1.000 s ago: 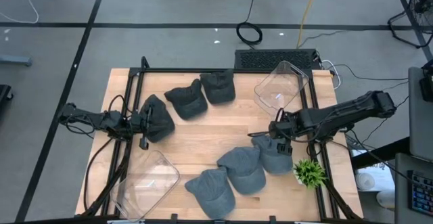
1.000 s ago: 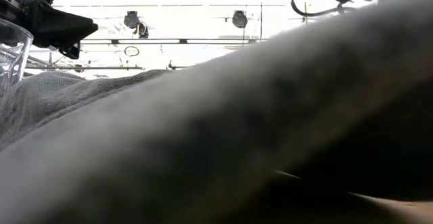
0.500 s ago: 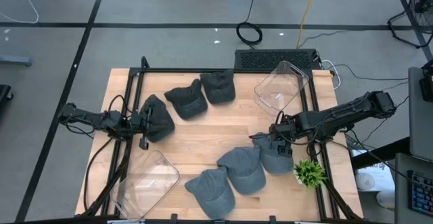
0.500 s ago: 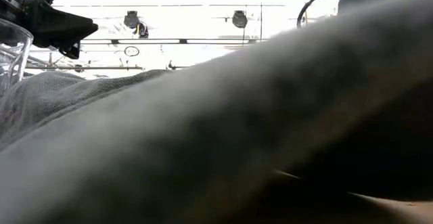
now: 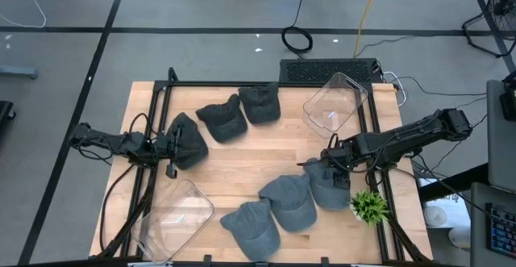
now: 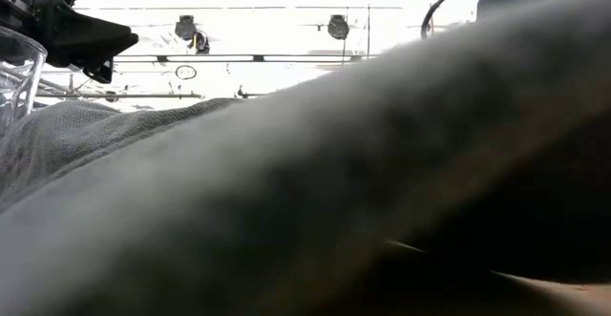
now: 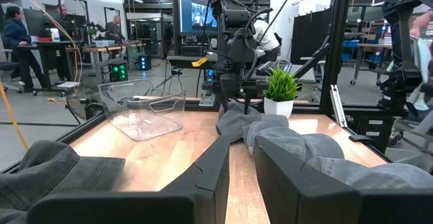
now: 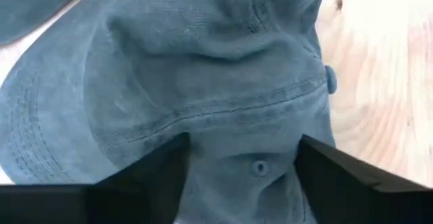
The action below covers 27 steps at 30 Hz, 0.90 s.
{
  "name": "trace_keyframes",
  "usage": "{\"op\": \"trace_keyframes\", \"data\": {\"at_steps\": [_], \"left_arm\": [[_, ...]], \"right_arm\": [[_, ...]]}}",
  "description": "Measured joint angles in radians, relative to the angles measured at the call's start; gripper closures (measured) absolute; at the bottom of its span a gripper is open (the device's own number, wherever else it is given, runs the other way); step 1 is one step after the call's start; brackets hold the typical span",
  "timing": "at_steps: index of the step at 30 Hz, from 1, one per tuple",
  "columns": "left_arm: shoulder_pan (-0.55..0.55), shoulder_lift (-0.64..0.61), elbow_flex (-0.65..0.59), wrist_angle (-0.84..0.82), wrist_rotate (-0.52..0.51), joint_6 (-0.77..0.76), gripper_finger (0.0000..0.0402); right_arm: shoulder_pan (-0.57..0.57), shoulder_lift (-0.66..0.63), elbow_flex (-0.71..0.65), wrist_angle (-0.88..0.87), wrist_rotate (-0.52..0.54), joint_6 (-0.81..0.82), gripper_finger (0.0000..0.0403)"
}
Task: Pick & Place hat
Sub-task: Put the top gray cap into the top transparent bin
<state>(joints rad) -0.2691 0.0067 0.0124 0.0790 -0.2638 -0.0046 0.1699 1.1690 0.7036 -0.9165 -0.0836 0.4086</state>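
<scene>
R hand (image 5: 329, 163) astride half-hidden hat (image 5: 326, 185)

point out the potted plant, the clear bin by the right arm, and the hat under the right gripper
potted plant (image 5: 370, 205), high view, on its green leaves
clear bin (image 5: 334, 102), high view, on its transparent floor
blue-grey hat (image 8: 223, 82), right wrist view, on the crown

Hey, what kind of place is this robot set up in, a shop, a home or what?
Most likely a robotics lab or workshop: other robot rigs stand beyond the table, people work at benches, and cables run across a bare taped floor.
</scene>
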Motion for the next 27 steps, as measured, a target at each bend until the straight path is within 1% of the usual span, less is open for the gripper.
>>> {"op": "trace_keyframes", "data": {"at_steps": [8,11,12,13,17,22,27], "left_arm": [[0.000,0.000,0.000,0.000,0.000,0.000,0.0325],[0.000,0.000,0.000,0.000,0.000,0.000,0.0325],[0.000,0.000,0.000,0.000,0.000,0.000,0.0325],[0.000,0.000,0.000,0.000,0.000,0.000,0.0325],[0.000,0.000,0.000,0.000,0.000,0.000,0.0325],[0.000,0.000,0.000,0.000,0.000,0.000,0.0325],[0.000,0.000,0.000,0.000,0.000,0.000,0.0325]], "right_arm": [[0.000,0.000,0.000,0.000,0.000,-0.032,0.0334],[0.000,0.000,0.000,0.000,0.000,-0.036,0.0384],[0.000,0.000,0.000,0.000,0.000,-0.038,0.0393],[0.000,0.000,0.000,0.000,0.000,-0.043,0.0397],[0.000,0.000,0.000,0.000,0.001,-0.044,0.0389],[0.000,-0.002,0.003,-0.001,0.001,-0.043,0.0400],[0.000,-0.020,0.051,-0.010,0.001,-0.047,0.0401]]}}
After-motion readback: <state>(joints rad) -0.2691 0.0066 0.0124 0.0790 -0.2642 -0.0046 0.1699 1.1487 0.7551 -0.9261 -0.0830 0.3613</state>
